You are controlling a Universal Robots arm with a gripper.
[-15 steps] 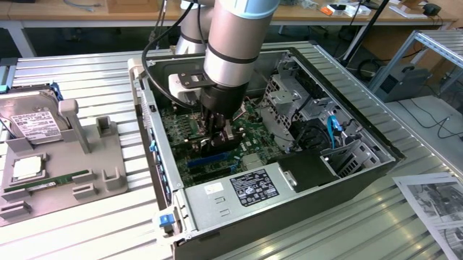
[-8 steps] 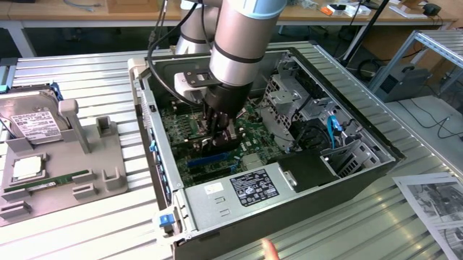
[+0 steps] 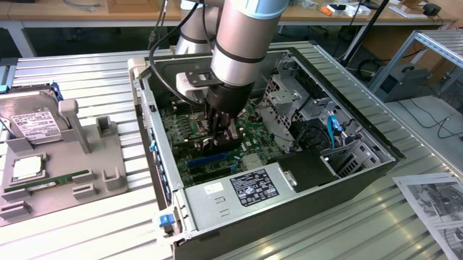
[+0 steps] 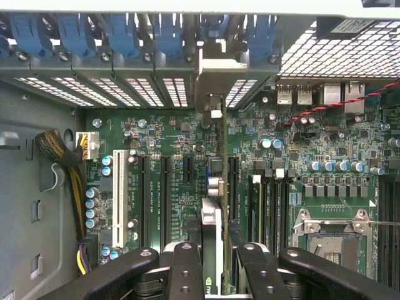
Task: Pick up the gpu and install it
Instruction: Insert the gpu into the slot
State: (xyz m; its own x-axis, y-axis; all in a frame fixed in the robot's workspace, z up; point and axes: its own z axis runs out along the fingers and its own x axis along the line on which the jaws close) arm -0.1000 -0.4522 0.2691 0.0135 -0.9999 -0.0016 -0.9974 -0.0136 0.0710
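The black two-fingered gripper [image 4: 217,251] [image 3: 219,138] is closed partway, clamping the thin dark gpu card [image 4: 211,220] with silver bracket. The card stands edge-on over the middle of the green motherboard [image 4: 169,134], bracket end at the slotted rear wall of the grey metal case [image 3: 155,135]

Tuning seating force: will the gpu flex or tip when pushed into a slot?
Likely stiff: the gpu stands straight, edge-on, in the gripper. Thin and tall, so probably apt to tilt sideways. Its exposed board parts look fragile.
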